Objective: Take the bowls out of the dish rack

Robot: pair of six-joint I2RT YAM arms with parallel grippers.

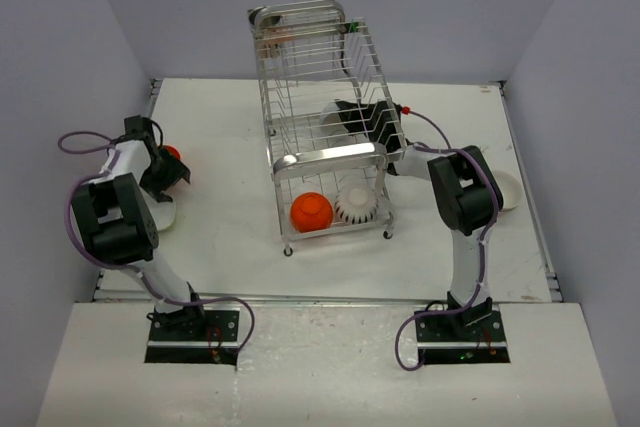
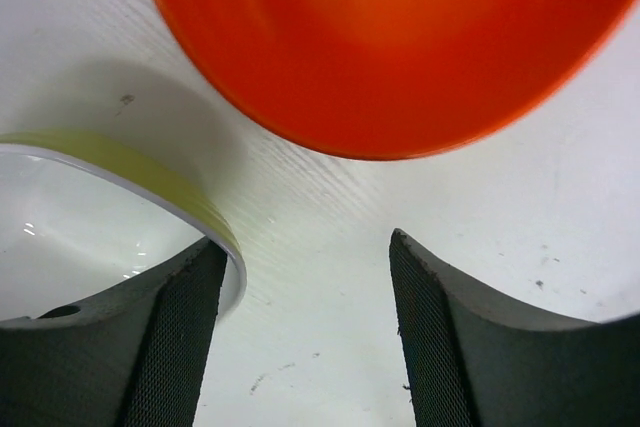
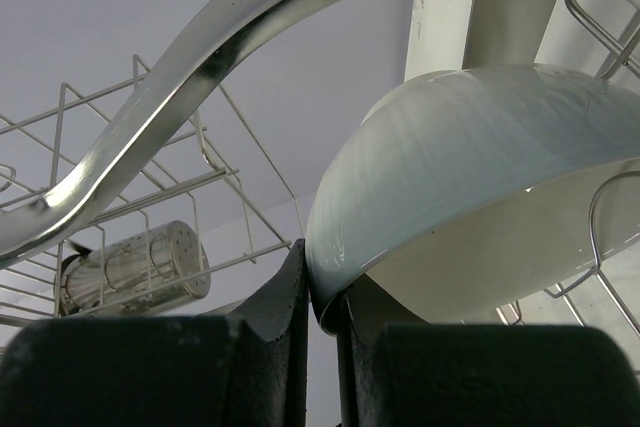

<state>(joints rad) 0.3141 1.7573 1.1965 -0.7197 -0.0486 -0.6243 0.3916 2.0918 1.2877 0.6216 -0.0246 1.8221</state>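
The chrome dish rack (image 1: 322, 77) stands mid-table. Its lower tier holds an orange bowl (image 1: 311, 212) and a ribbed white bowl (image 1: 356, 205). My right gripper (image 1: 362, 119) reaches into the rack from the right. In the right wrist view it (image 3: 325, 312) is shut on the rim of a plain white bowl (image 3: 470, 187), also visible in the top view (image 1: 338, 112). My left gripper (image 1: 162, 172) is open and empty at the far left (image 2: 308, 327), low over the table. A second orange bowl (image 2: 390, 37) lies just ahead of it and a cream bowl (image 2: 90, 217) touches its left finger (image 2: 170, 347).
Another white bowl (image 1: 506, 192) sits on the table right of the right arm. The rack's shiny flat bar (image 3: 200, 77) curves above the right gripper. A perforated metal cylinder (image 3: 135, 267) hangs in the rack wires. Grey walls enclose the table.
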